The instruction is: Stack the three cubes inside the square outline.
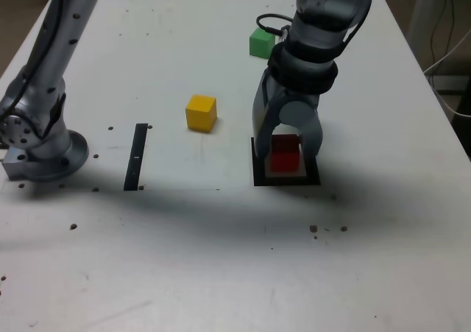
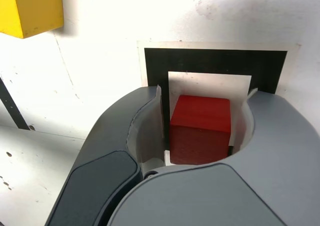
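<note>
The red cube (image 1: 285,159) (image 2: 200,126) sits on the pale centre of the square outline (image 1: 287,179) (image 2: 215,63). My gripper (image 1: 287,154) (image 2: 204,98) is lowered over it, one finger on each side. In the wrist view a thin gap shows between each pad and the cube, so the jaws stand slightly open around it. The yellow cube (image 1: 201,112) (image 2: 31,8) lies on the table to the exterior view's left of the outline. Farther back, beside the arm, rests the green cube (image 1: 261,43).
A narrow black strip (image 1: 136,155) (image 2: 11,105) lies on the white table at the exterior view's left, near the arm's base (image 1: 40,148). Small dark specks dot the tabletop. Cables hang past the table's right edge.
</note>
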